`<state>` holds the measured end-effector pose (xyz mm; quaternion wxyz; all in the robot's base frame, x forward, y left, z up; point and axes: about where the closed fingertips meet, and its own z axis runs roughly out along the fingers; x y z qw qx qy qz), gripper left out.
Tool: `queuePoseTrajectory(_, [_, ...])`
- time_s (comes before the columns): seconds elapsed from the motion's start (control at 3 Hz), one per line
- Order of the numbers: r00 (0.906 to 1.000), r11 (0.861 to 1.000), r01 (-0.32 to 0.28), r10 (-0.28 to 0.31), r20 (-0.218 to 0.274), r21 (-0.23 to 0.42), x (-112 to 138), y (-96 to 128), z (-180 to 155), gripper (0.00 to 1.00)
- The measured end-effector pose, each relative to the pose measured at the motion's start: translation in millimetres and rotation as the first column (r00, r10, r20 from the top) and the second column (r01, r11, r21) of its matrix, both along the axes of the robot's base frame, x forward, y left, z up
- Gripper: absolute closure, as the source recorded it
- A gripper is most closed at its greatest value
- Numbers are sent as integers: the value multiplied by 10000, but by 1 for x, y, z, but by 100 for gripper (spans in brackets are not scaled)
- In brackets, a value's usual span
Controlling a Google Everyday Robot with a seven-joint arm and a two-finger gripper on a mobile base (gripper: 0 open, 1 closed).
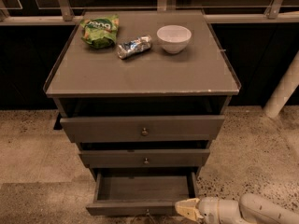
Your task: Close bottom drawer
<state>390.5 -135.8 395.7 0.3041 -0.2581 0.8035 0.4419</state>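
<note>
The bottom drawer is the lowest of three grey-brown drawers in the cabinet and stands pulled out, its empty inside showing. Its small knob sits at the lower edge of the picture. My gripper reaches in from the lower right and sits at the right end of the drawer's front, touching or almost touching it. The white arm runs off to the right.
The middle drawer and the top drawer stand slightly out. On the cabinet top lie a green chip bag, a silver can on its side and a white bowl. A white post stands at right.
</note>
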Motion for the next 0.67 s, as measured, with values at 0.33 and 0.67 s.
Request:
queuePoseTrajectory(0.33, [9999,9998,122,-123,-68,-180,-4,2,-5,100])
queuePoseTrajectory(0.67, [9980,9992,401,-399,-499,17,-6,1,-44,100])
